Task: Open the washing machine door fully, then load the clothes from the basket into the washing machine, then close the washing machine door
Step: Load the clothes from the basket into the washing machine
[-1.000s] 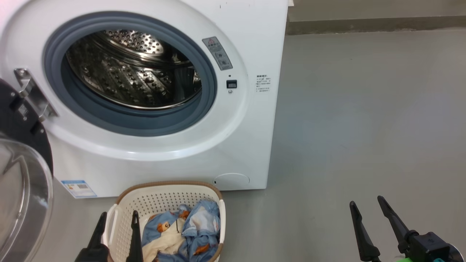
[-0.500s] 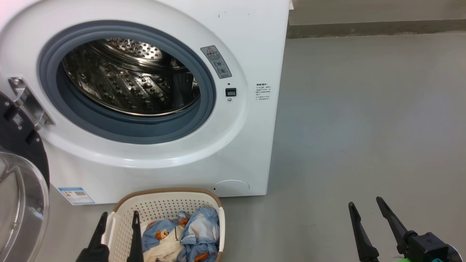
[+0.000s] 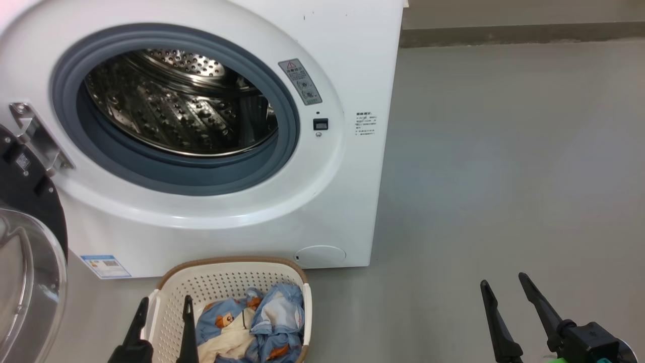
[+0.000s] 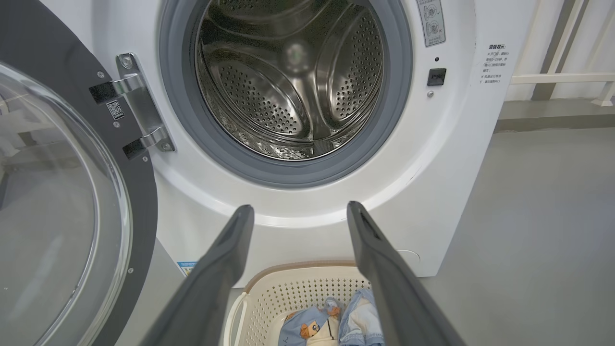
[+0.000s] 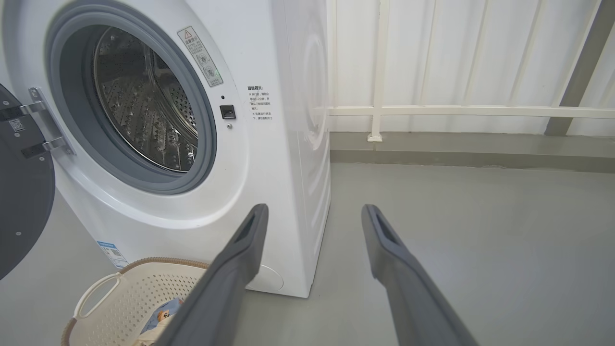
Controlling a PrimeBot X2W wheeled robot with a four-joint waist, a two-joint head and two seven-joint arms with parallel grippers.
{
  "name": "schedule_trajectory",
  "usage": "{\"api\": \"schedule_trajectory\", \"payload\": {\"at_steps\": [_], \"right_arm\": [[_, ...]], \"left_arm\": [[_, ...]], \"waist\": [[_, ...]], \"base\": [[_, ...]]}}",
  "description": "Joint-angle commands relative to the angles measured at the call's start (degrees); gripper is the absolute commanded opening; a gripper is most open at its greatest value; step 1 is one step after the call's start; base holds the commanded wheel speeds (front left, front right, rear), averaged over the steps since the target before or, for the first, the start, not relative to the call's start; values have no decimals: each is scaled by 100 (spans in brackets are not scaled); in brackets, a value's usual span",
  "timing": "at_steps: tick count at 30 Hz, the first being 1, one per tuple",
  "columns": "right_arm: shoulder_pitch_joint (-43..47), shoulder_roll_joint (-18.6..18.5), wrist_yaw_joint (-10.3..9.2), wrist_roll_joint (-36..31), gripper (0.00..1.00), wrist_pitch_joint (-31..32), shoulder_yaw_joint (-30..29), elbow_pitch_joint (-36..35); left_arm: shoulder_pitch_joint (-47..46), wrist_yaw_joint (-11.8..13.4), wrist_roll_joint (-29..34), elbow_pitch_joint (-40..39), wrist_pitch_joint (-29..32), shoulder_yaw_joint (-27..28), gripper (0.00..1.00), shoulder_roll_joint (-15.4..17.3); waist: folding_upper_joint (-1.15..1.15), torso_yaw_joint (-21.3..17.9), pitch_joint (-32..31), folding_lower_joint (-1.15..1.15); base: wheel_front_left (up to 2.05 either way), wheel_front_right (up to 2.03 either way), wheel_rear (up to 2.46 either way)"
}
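The white washing machine (image 3: 347, 70) (image 4: 456, 158) (image 5: 269, 158) stands open, its steel drum (image 3: 176, 101) (image 4: 293, 77) bare. Its door (image 3: 25, 252) (image 4: 62, 202) (image 5: 19, 206) is swung out to the left on its hinge. In front on the floor sits the cream basket (image 3: 227, 285) (image 4: 288, 293) (image 5: 134, 293) holding the blue bear-print clothes (image 3: 257, 325) (image 4: 317, 327). My left gripper (image 3: 164, 300) (image 4: 300, 211) hangs open above the basket's left side, nothing between its fingers. My right gripper (image 3: 504, 280) (image 5: 314, 211) is open over bare floor, to the right of the machine.
Grey floor (image 3: 504, 161) stretches right of the machine. A white railing and a low kerb (image 5: 456, 113) run along the back wall. The open door takes up the room at the left.
The head camera has shifted a little, so the whole picture moved slightly. Both grippers stay open and hold their places; the door, basket and clothes have not moved.
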Motion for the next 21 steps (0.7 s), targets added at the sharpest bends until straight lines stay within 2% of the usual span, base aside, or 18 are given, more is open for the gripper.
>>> {"api": "schedule_trajectory", "payload": {"at_steps": [1,8,15,20,21], "right_arm": [[-138,-47,9,17,100,-55,164,-148],[-269,-47,9,8,100,-47,208,-205],[-511,-64,9,3,100,-37,274,-295],[-751,-157,9,54,100,-49,323,-345],[-751,-157,9,54,100,-49,323,-345]], "left_arm": [[-292,67,-62,-70,-31,172,100,93],[-611,-105,-190,567,-67,64,100,16],[-1380,-510,-406,1841,-99,-98,100,-120],[-2110,-893,-527,3024,-34,-345,100,-275],[-2110,-893,-527,3024,-34,-345,100,-275]], "waist": [[0,3,39,0],[0,-8,294,0],[0,-32,797,0],[0,-83,1279,0],[0,-83,1279,0]], "base": [[0,0,0],[0,0,0],[0,0,0],[0,0,0],[0,0,0]]}}
